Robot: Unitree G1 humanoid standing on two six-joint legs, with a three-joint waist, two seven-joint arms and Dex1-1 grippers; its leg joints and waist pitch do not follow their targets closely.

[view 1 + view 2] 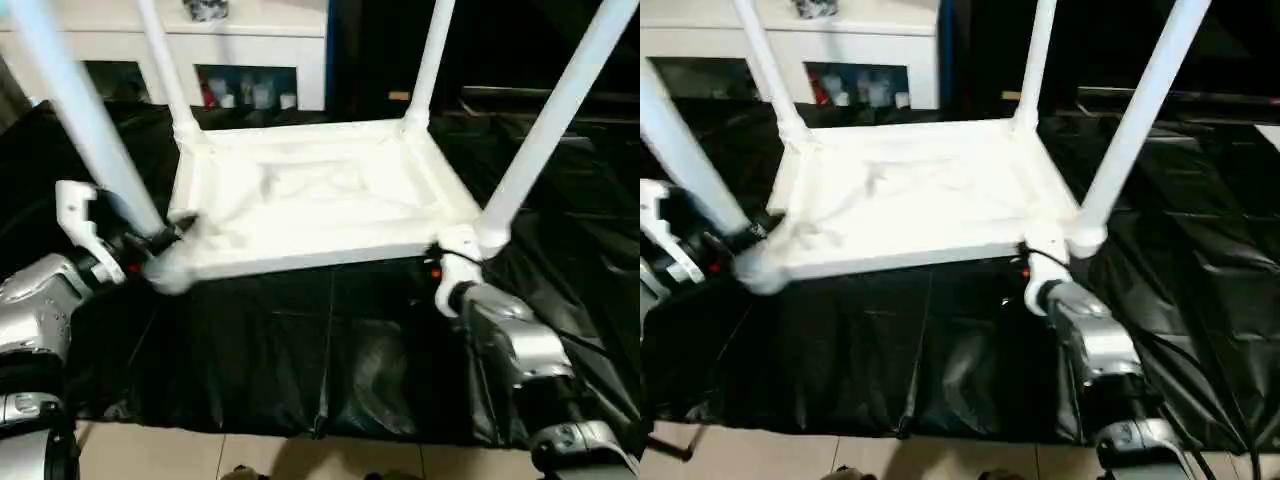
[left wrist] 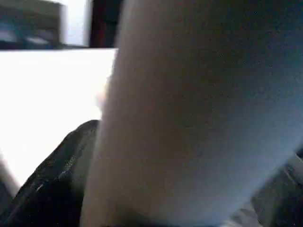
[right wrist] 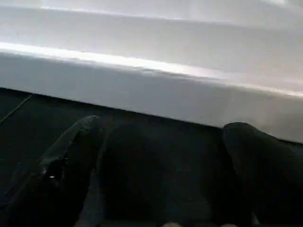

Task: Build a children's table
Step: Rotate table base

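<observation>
The children's table stands upside down on a black sheet, its white tabletop [image 1: 310, 200] with the ribbed underside facing up. Its white legs rise from the corner sockets: near-left leg [image 1: 90, 120], near-right leg [image 1: 550, 130], and two far ones. My left gripper [image 1: 168, 238] is at the foot of the near-left leg, jaws wide; that leg [image 2: 199, 113] lies close between them beside one black finger [image 2: 52, 189]. My right gripper [image 3: 161, 142] is open at the tabletop's near-right corner. Its fingers [image 3: 71, 151] are spread just below the white edge [image 3: 151, 94], with nothing between them.
A black sheet [image 1: 330, 350] covers the work surface and ends at its front edge, with pale floor tiles [image 1: 200, 455] beyond. A white glass-door cabinet [image 1: 250, 50] stands behind the table. A dark shelf [image 1: 540, 95] is at the back right.
</observation>
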